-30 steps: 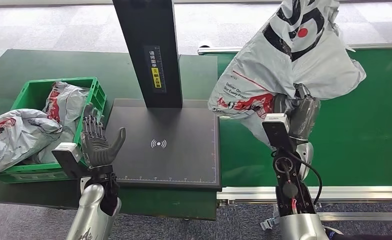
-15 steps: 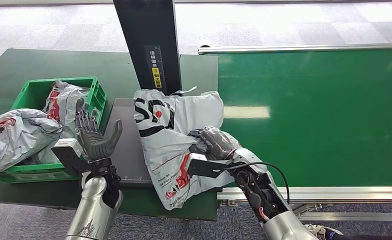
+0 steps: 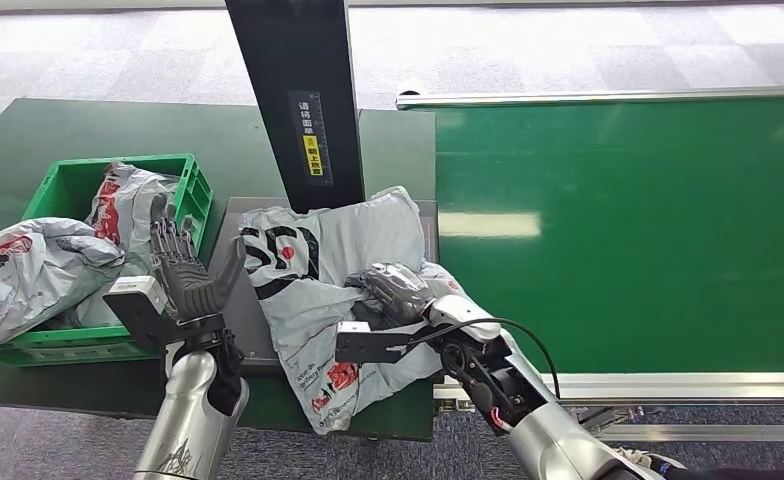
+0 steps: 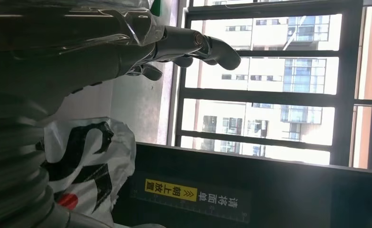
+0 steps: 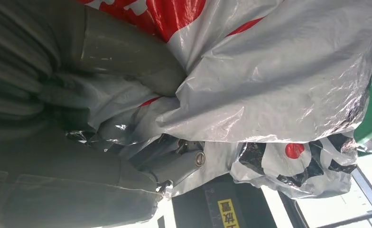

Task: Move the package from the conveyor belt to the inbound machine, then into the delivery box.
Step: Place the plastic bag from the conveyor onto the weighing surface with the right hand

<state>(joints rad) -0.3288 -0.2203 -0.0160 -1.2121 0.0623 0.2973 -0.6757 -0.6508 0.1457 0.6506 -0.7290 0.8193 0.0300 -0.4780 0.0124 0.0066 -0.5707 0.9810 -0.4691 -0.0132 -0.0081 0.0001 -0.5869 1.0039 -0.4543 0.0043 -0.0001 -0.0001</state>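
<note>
So in the last half sec the package (image 3: 333, 280) has slid further left across the scanner plate (image 3: 243, 300), and our right hand (image 3: 393, 285) went with it. A sec ago it was up in the air over the conveyor belt (image 3: 628, 220), now it's lying flat on the plate, right up against the black post (image 3: 298, 90) w/ the yellow label. One end hangs off the front edge of the counter (image 3: 28, 130).

Right hand is clamped on the package; in the right wrist view the thumb (image 5: 127, 54) and fingers (image 5: 174, 164) are bunched into the grey plastic (image 5: 279, 71), so def holding it.

Left hand (image 3: 190, 275) hasn't rly budged: raised beside the plate, fingers spread wide, nothing in it. Left wrist view shows its fingers (image 4: 193, 45) stretched out toward a window, w/ the package's black and red print (image 4: 82, 171) just below.

Green crate (image 3: 183, 180) sits left of the plate w/ other grey bags (image 3: 28, 270) piled in and spilling over it.
</note>
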